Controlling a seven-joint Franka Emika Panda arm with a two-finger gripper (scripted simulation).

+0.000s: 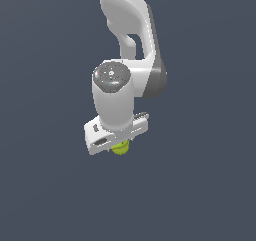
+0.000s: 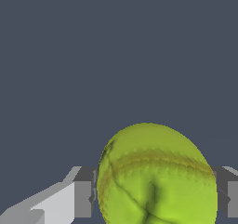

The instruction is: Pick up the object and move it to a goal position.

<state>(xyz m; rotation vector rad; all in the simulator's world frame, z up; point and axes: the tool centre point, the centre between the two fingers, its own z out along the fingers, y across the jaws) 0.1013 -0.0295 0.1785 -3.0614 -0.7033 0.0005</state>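
Looking first at the exterior view, we see the white Franka arm reaching straight down against a flat, dark blue-grey backdrop, its broad white gripper pointing downward with the small yellow-green ball with faint dark markings tucked directly under the hand, only its lower part peeking out below the white body. From this angle we cannot tell whether the ball rests on a surface or hangs clear of it, since nothing in the backdrop marks a floor line, and no goal marker shows. In the wrist view the same ball fills the lower middle of the picture, and 2 dark grey fingertip pads stand against its 2 sides with no gap visible, so we judge the jaws closed onto the ball at roughly its widest part, about as far apart as the ball is wide. We take the step in hand to be securing the grasp and carrying the ball away. To do it well we would hold the squeeze steady, since a round ball can roll out from flat pads, keep the pads centred on its middle, and move smoothly without any sudden swing or tilt of the wrist.
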